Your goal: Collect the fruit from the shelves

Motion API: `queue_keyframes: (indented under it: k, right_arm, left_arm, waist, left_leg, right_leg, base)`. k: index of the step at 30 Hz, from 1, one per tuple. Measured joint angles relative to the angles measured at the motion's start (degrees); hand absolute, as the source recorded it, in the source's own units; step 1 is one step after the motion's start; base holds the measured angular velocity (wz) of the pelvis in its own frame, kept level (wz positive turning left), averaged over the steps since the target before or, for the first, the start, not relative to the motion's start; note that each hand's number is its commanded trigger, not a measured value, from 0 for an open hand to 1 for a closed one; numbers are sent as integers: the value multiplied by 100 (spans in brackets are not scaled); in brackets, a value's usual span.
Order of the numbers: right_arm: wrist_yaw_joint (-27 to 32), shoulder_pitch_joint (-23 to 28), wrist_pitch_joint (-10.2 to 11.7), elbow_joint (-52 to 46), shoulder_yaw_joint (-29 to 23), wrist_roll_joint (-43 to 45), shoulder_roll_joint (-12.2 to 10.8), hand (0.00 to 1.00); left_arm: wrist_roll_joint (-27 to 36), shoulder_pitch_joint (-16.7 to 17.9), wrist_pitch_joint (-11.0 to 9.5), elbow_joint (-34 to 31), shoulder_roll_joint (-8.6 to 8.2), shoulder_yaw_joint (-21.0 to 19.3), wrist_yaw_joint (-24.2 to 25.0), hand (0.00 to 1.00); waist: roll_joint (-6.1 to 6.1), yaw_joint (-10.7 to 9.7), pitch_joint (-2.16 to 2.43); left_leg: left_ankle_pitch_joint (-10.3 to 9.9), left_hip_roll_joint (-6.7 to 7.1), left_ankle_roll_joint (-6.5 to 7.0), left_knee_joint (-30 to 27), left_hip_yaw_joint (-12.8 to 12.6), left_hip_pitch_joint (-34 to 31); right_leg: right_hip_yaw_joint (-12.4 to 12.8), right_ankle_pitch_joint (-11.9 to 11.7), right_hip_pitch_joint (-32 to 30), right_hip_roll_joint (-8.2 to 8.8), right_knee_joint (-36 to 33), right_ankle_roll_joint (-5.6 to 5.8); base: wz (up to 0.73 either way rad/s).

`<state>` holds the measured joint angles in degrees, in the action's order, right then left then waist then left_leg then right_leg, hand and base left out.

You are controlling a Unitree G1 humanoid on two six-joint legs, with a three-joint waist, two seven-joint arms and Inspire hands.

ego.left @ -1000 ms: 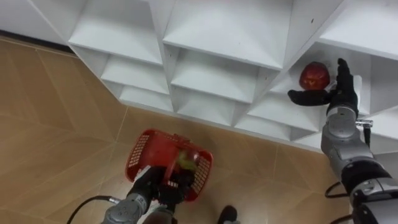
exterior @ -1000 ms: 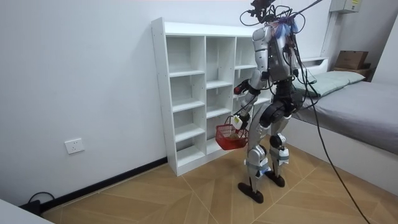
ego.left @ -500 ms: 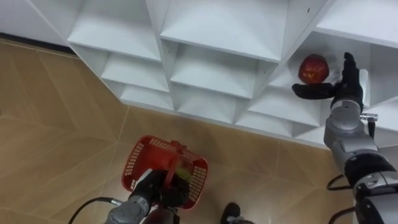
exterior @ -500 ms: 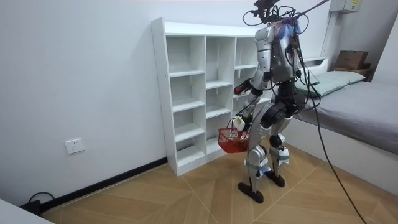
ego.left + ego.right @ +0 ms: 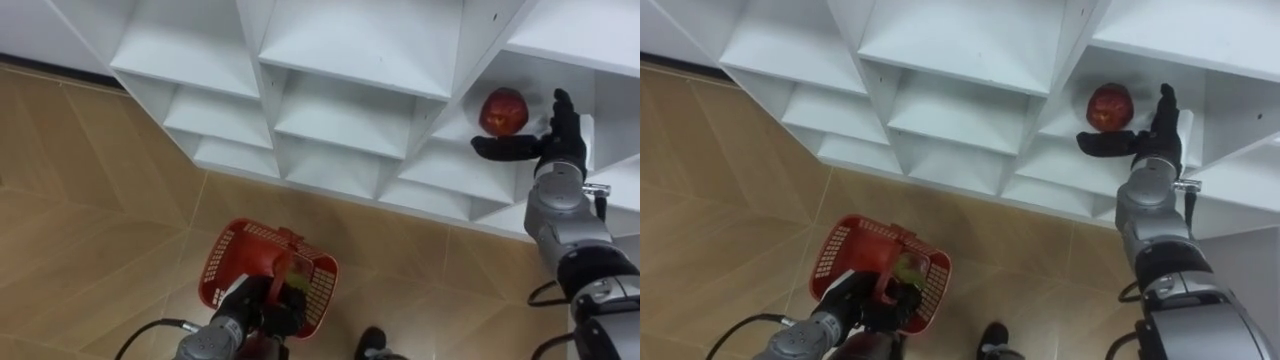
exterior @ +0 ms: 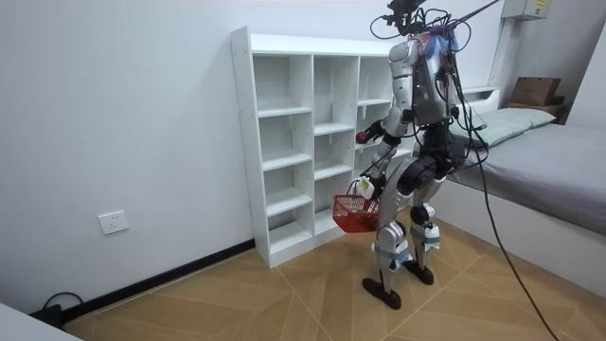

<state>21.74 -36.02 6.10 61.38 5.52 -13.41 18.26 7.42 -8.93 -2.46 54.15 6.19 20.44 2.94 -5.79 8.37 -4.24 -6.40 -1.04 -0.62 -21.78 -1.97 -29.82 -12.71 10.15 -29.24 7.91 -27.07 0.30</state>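
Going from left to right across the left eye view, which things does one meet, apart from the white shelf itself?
red basket → red fruit → right hand

You had the right hand open inside a compartment of the white closet, fingers straight, thumb stretched just below the red fruit; the left hand gripped the red basket by its handle; a greenish fruit lay inside it.

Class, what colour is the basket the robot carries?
Red: the basket shows best in the left eye view.
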Motion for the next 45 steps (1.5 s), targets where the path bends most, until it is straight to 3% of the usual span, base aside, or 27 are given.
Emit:
queue_keyframes:
  k: [15, 23, 33, 45]
  right_arm:
    - [147, -152, -129, 47, 331, 335, -4, 0]
    - [149, -518, -195, 8, 391, 755, -11, 0]
    - [64, -518, -308, -163, 398, 965, -48, 0]
    - [88, -362, -316, -12, 434, 968, -77, 0]
  left_arm:
    - [-2, -35, -14, 89, 41, 178, -79, 100]
    - [-6, -37, -16, 64, 40, 172, -116, 100]
    - [-9, -33, -15, 64, 43, 164, -115, 100]
    - [-9, 3, -15, -64, 159, 295, -121, 100]
  waist:
    - [-13, 41, -1]
    - [-44, 144, -3]
    - [-110, 154, -20]
    - [-110, 149, -22]
  left_leg:
    - [13, 2, -4, 45, 3, -12]
    - [19, 3, -2, 27, -6, -165]
    - [45, 78, 39, 24, -5, -154]
    - [88, 90, 22, 86, 171, -185]
  right_leg:
    - [-7, -1, -21, 2, 30, -2]
    - [-7, -1, -166, 8, 14, -1]
    - [-15, 19, -170, 98, -56, 31]
    - [-219, 14, -86, 97, 51, 23]
  base:
    - [0]
    - [0]
    - [2]
    - [7]
